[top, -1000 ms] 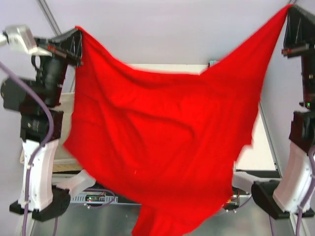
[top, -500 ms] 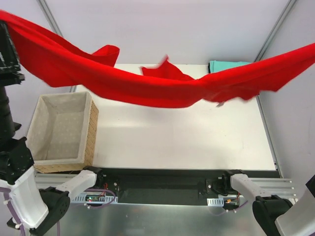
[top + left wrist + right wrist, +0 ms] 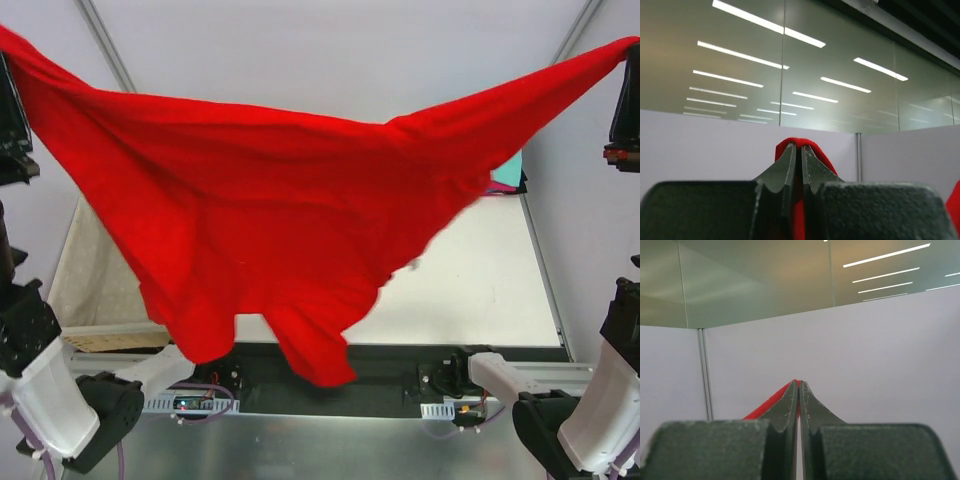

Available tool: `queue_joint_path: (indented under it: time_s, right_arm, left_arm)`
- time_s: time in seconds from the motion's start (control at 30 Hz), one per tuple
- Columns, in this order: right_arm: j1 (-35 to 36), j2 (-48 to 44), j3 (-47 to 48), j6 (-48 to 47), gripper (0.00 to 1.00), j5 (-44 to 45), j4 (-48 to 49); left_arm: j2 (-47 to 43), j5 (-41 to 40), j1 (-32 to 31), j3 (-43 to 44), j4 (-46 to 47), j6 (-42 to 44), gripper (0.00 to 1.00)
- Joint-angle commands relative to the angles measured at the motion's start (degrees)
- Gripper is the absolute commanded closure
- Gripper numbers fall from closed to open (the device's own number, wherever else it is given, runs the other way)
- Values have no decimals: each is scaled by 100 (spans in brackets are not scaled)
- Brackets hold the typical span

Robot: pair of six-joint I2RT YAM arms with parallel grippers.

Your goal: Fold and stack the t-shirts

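A bright red t-shirt hangs spread in the air across the top view, stretched between both arms and drooping low in the middle. My left gripper is shut on one corner of it, red cloth showing over and between the tips. My right gripper is shut on the opposite corner, a red edge trailing off to its left. At the table's far right, folded t-shirts in teal and pink peek out from behind the red cloth.
A wicker basket with beige lining sits at the table's left, mostly hidden by the shirt. The white table shows at the right. Both wrist cameras point up at grey walls and ceiling lights.
The shirt went from hanging wide, to flung up as a thin band half a second ago, to spread and falling open again now. Both grippers stayed shut on its corners.
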Motion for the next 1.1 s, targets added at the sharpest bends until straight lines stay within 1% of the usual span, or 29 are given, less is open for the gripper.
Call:
queue_joint_path:
  time_s: [0.0,0.03,0.07,0.1,0.13,0.17,0.2,0.23,0.27,0.3,0.33,0.37,0.4,0.43,0.47,0.5,0.53,0.57,0.6,0.63,0.67,0.7,0.73,0.8,0.87,0.9,0.97,1.0,1.07]
  right_arm:
    - [-5,-91,164,37,99,3,218]
    - [-22,-82,199,36,99,3,182]
    - [-22,-90,216,-129,99,3,147]
    - [-5,-108,199,-183,99,3,112]
    - [-13,-126,182,-210,99,20,111]
    - [-13,-134,173,-236,99,38,111]
    - [-13,-126,181,-262,99,125,103]
    - [-13,-108,199,-280,99,170,94]
    - [-13,-47,234,-289,99,205,76]
    - [-13,-29,321,-272,99,170,41]
    - [-13,-3,366,-202,99,83,32]
    - [-13,6,392,-131,99,-22,24]
    - [-5,-11,401,-79,99,-319,58]
    - [-13,-38,349,-35,99,-461,111]
    - [-13,-81,296,-25,99,-541,198]
    - [-13,-143,252,-77,99,-455,208]
    - [-22,-143,208,-182,99,-280,182]
    - [-22,-91,243,-523,99,-52,51]
    - [-13,-12,347,-735,99,472,-89]
    - [-13,250,662,-937,99,730,-265]
    - [4,322,700,-1392,99,1054,-380]
    - [22,375,665,-1562,99,1484,-329]
    - [39,419,621,-1729,99,1628,-285]
    - [66,419,612,-1836,99,1708,-293]
    - [66,315,656,-1714,99,1437,-302]
    - [66,279,691,-1469,99,966,-328]
    - [57,52,761,-1205,99,340,-319]
    - [57,-54,735,-1099,99,-185,-284]
    - [48,-379,569,-966,99,-593,-66]
  left_arm:
    - [876,134,-8,331,-1001,75,100]
    - [832,274,-8,260,-939,4,100]
    - [745,885,-8,-53,-808,-49,100]
    - [579,1335,-8,-431,-406,-154,100]
    - [46,1713,-8,-948,886,-251,100]
    - [-237,1709,-8,-1980,1638,-382,100]
    - [-458,1378,-8,-2234,1976,-392,100]
    - [-556,844,-8,-2202,1379,-227,100]
    - [-409,151,-8,-1522,825,-34,100]
    - [-146,31,-8,-968,263,342,100]
    - [587,91,-8,-283,-561,424,100]
    - [908,283,-8,811,-1613,416,100]
    - [1050,1181,-8,883,-1693,321,100]
    - [825,1538,-8,692,-1520,224,100]
    - [527,1916,-8,-397,-257,84,100]
    - [159,1885,-8,-1156,652,-126,100]
    - [-497,1519,-8,-1825,1366,-224,100]
    - [-661,1202,-8,-2337,1808,-217,100]
    - [-627,1007,-8,-2211,1595,132,100]
    - [-523,666,-8,-1984,1271,326,100]
    - [-408,532,-8,-1538,1024,502,100]
    - [-303,400,-8,-1359,630,939,100]
    - [-171,94,-8,-1210,496,1126,100]
    - [-161,-172,-8,-1033,293,1539,100]
    - [-275,-243,-8,-1146,283,1611,100]
    - [-449,-173,-8,-1216,292,1594,100]
    - [-661,90,-8,-1452,397,1489,100]
    - [-897,257,-8,-1515,424,1349,100]
    - [-1153,617,-8,-1743,547,1304,100]
